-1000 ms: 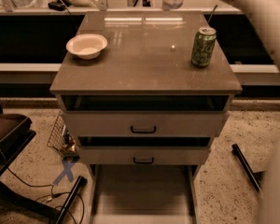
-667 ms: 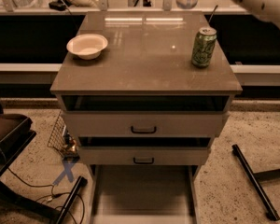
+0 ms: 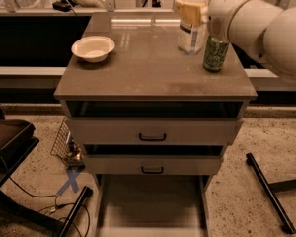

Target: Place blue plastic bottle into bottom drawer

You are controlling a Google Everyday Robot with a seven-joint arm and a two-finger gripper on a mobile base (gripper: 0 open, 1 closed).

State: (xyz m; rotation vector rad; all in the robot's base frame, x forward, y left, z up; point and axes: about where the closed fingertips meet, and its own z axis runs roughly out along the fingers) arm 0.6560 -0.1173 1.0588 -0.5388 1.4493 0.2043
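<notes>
**A:** Where is the blue plastic bottle (image 3: 190, 37) now?

**B:** At the back of the counter (image 3: 148, 75), on the side where the arm (image 3: 256, 23) comes in. The gripper (image 3: 190, 11) is clasped round its upper body, with tan pads across its front. The bottle stands upright, long axis vertical, cap end up. I cannot tell whether its base rests on the counter or hangs just above it.

**A:** What does the next move turn on?

**B:** I judge it turns on the line from bottle to bottom drawer (image 3: 153, 206). The drawer is pulled out at floor level in front of the cabinet, well below the bottle and nearer the camera. The carry has to come forward past the counter's front edge, then down. The green soda can (image 3: 215, 53) stands just beside the bottle, between it and the arm, so it could be knocked.

**A:** Give me the count.

**B:** There is one bottle, one can and one white bowl (image 3: 92, 47), the bowl well apart at the opposite side of the counter. There are three drawers. The top drawer (image 3: 152, 131) and middle drawer (image 3: 152, 164) each carry a black handle, and the bottom drawer's floor lies bare. There is one arm and one gripper.
</notes>
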